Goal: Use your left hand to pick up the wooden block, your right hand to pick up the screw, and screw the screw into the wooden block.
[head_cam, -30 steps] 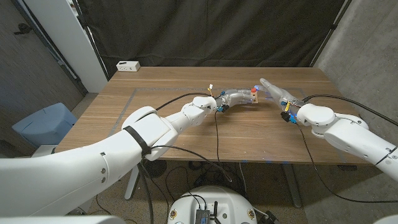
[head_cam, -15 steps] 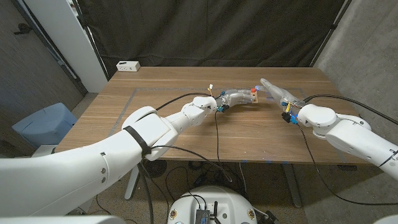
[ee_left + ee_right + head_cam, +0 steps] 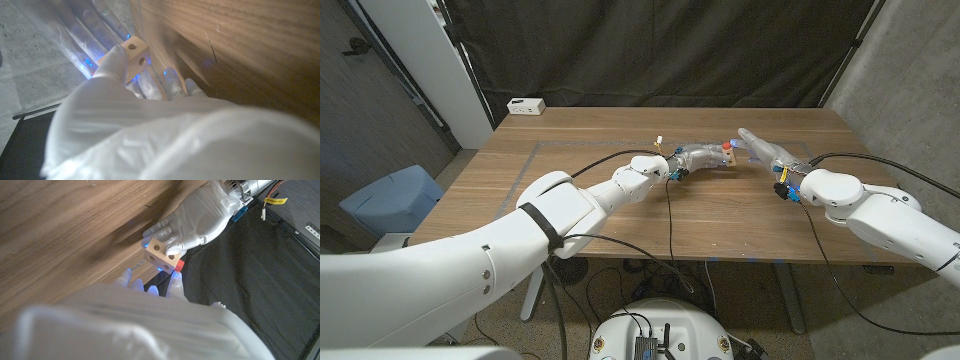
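Observation:
The wooden block [image 3: 728,157] is a small pale oblong with round holes [image 3: 161,254], held off the table at mid-back. My left hand [image 3: 698,156] grips it from the left, fingers wrapped around it [image 3: 134,57]. A screw with a red head [image 3: 178,266] sits against one face of the block, and its red top [image 3: 726,146] shows just above the block. My right hand [image 3: 763,150] reaches in from the right, its fingers open near the red head. The screw's shaft is hidden.
A white box [image 3: 526,105] lies at the table's [image 3: 580,210] far left corner. A dark curtain hangs behind the table. Cables trail from both wrists across the wood. A blue chair [image 3: 390,200] stands off the left side.
The right hand has shifted slightly at the block, and the screw's red head still shows at the block's top. The left hand and block have hardly moved.

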`<state>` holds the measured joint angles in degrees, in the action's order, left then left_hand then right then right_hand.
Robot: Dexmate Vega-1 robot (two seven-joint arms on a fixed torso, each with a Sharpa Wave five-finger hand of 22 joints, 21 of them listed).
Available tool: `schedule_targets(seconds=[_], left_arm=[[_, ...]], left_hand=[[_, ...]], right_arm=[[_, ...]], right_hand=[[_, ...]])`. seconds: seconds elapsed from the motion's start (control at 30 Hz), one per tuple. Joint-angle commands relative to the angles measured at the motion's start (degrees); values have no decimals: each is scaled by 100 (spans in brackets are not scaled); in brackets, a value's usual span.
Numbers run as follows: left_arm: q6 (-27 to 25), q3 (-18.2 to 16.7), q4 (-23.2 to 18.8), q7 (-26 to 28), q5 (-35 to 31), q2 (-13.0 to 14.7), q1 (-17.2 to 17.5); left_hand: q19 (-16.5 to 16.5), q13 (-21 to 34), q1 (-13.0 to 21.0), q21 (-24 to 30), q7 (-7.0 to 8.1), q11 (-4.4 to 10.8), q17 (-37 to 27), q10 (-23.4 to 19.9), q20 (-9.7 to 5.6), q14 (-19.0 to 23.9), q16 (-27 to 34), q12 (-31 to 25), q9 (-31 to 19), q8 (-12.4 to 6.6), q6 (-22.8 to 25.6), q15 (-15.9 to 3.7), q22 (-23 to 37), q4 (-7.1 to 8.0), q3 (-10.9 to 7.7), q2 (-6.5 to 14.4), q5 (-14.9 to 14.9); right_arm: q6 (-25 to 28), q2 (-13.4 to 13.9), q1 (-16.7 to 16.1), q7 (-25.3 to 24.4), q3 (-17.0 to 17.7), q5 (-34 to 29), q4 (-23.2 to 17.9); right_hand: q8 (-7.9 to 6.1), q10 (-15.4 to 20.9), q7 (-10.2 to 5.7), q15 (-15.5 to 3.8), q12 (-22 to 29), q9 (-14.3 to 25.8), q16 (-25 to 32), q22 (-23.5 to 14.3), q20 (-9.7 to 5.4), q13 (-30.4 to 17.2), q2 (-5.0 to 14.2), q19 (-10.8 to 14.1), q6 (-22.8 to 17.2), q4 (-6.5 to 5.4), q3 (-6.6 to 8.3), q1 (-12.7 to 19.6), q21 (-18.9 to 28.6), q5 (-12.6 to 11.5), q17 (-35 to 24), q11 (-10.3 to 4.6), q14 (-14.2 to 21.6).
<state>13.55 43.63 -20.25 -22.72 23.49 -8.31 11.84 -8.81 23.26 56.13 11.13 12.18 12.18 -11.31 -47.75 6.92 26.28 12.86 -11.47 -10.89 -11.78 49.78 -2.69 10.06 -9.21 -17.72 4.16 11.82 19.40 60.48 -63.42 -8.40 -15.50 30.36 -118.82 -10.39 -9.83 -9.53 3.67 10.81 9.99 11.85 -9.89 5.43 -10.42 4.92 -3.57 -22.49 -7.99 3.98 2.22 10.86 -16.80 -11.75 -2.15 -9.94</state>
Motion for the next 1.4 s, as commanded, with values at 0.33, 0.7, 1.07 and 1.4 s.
schedule_targets(seconds=[0.33, 0.7, 1.07, 1.4], left_arm=[[101, -12, -5, -75, -4, 11, 21], [159, -33, -8, -149, 2, 20, 54], [179, -35, -9, -168, -13, 32, 52], [258, -39, -15, -239, -19, 48, 68]], left_hand=[[-27, 12, -56, 39, -256, 21, -15, -35, -21, 43, 7, -52, -20, -42, 260, -314, 25, 56, -41, 87, 41], [-32, 12, -63, 41, -253, 20, -15, -40, -20, 48, 8, -55, -20, -42, 260, -316, 25, 58, -41, 86, 41], [-30, 11, -69, 41, -251, 21, -14, -42, -25, 52, 7, -55, -20, -46, 272, -314, 25, 57, -43, 83, 41], [-31, 11, -62, 41, -253, 20, -12, -46, -24, 51, 5, -56, -20, -45, 271, -313, 25, 50, -48, 81, 43]], right_arm=[[40, 117, -204, -68, 107, 11, -248], [107, 147, -312, -137, 182, 48, -364], [81, 154, -435, -226, 281, 53, -417], [42, 187, -622, -313, 468, 81, -487]], right_hand=[[-35, -228, 3, 27, 33, 13, 10, 4, -11, -9, 144, 12, -56, -21, 27, 66, 15, -44, 5, 37, -659], [-44, -227, 6, 28, 31, 14, 11, 5, -16, -8, 147, 16, -88, -22, 30, 67, 16, -45, 5, 31, -653], [-40, -225, -4, 30, 30, 14, 12, 5, -15, -9, 150, 22, -87, -21, 34, 69, 17, -45, 5, 37, -644], [-35, -218, 9, 31, 31, 14, 12, 5, -2, -9, 151, 24, -82, -19, 37, 72, 17, -46, 6, 37, -641]])
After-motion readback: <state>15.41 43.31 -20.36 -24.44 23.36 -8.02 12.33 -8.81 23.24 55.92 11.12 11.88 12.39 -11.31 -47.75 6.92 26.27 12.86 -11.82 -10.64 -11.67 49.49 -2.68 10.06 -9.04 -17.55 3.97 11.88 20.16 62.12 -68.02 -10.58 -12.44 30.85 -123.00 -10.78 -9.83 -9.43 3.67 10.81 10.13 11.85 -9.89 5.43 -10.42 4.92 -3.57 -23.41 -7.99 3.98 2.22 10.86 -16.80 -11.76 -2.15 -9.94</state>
